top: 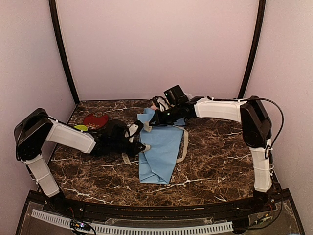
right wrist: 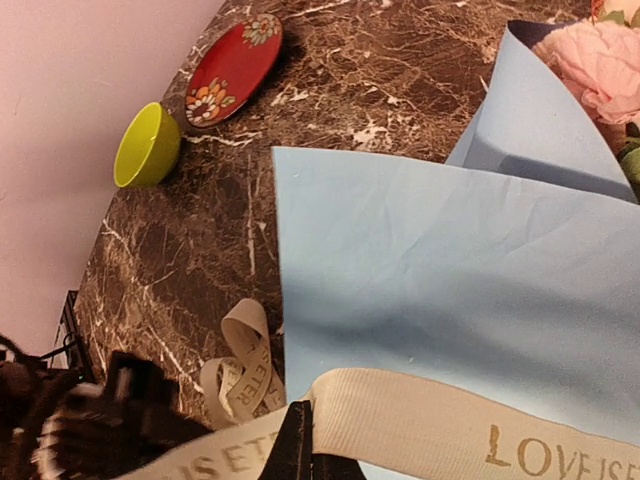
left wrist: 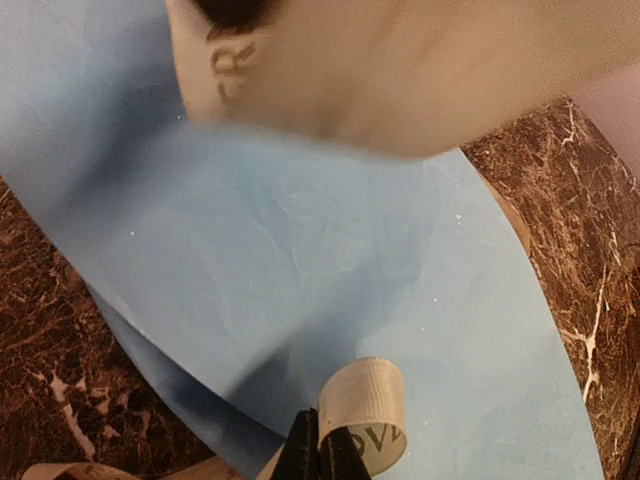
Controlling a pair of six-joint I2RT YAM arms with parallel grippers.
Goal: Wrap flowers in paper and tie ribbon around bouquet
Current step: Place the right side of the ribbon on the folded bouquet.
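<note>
Left pincer (left wrist: 320, 455) is closed, tips pinching the ribbon (right wrist: 420, 425), which curls into a small loop right beside them. Right pincer (right wrist: 300, 450) is closed too, clamped on a flat, lettered stretch of the same ribbon. Left arm reaches low across the surface (top: 215, 161) from the L side, forearm approx. level, wrist at the paper's L edge. Right arm comes in from the R, elbow high, forearm stretched toward the paper's far end. The paper (top: 159, 154) lies folded w/ its light-blue face up, mid-surface btw. the 2 pincers, long axis running far to near. The flowers (right wrist: 600, 60) poke out at the far end. Only 1 pink bloom is clear, cut off by the frame edge; stems are hidden inside the fold. A blurred stretch of ribbon blocks the top of the left wrist view.
</note>
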